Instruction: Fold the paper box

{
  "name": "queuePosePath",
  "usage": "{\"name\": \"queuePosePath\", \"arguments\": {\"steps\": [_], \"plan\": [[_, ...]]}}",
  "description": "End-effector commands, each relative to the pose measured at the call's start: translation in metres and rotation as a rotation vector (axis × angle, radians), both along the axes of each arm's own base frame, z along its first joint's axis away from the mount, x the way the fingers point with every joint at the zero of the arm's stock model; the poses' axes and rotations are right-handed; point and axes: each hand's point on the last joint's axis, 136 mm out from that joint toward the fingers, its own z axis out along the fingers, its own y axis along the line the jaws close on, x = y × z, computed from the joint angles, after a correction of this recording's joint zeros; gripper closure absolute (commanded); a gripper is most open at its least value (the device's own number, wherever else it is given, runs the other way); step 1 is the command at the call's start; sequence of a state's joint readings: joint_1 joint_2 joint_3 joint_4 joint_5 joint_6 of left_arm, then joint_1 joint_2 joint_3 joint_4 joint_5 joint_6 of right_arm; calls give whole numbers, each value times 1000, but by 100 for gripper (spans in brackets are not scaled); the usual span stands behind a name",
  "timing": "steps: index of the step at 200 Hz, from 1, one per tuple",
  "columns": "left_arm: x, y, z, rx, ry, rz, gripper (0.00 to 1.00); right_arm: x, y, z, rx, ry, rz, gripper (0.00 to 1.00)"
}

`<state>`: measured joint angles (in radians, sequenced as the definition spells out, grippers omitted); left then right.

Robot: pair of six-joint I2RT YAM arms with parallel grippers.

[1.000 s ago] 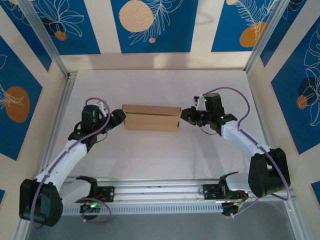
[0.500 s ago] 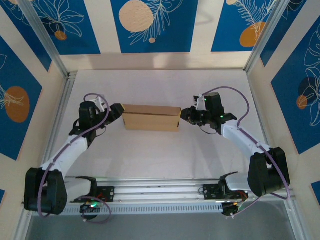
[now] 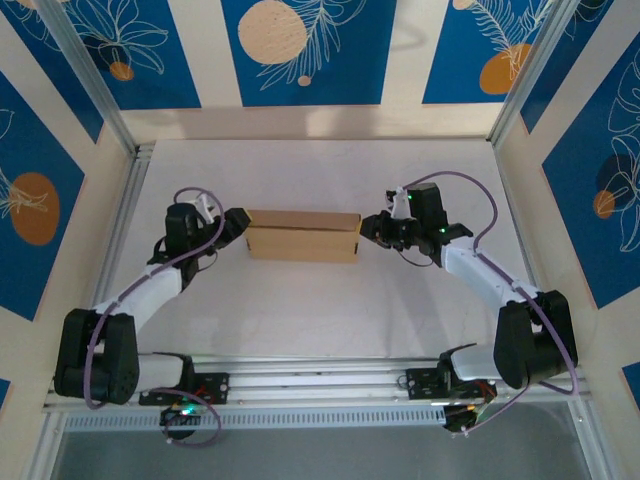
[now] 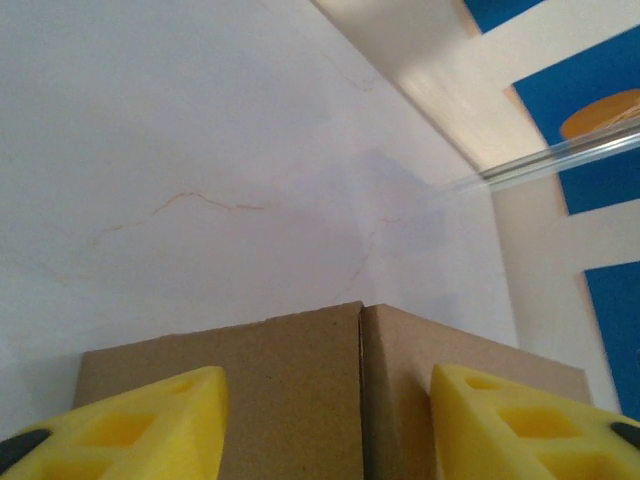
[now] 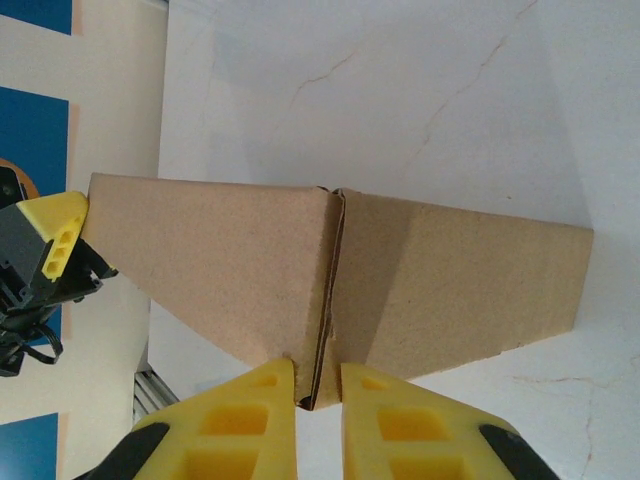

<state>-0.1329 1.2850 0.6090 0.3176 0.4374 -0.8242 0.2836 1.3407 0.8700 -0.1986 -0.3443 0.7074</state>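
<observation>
The right gripper [image 5: 318, 385] pinches the seam at the right end of the paper box [image 3: 303, 235]. The left gripper [image 4: 325, 385] is spread astride the box's left end. The box lies mid-way across the table [image 3: 300, 320], already a closed, tall block. Judging by this, only the end seams are left to press home.

One camera looks down from high up — both wrist cameras face the paper box [image 3: 303, 235] closely, from opposite ends.
</observation>
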Motion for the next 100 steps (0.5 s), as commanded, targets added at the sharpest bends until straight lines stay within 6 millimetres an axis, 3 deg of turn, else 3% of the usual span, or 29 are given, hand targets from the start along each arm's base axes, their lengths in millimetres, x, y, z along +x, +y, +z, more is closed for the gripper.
{"name": "queuePosePath", "arguments": {"steps": [1, 61, 84, 100], "plan": [[-8, 7, -33, -28, 83, 43, 51, -19, -16, -47, -103, 179, -37, 83], [-44, 23, -95, -17, 236, 138, 80, -20, -20, -58, -124, 211, -53, 83], [-56, 24, -110, 3, 280, 136, 84, -20, -20, -60, -116, 221, -59, 83], [-56, 22, -109, 19, 277, 115, 85, -18, -15, -51, -87, 205, -43, 82]]}}
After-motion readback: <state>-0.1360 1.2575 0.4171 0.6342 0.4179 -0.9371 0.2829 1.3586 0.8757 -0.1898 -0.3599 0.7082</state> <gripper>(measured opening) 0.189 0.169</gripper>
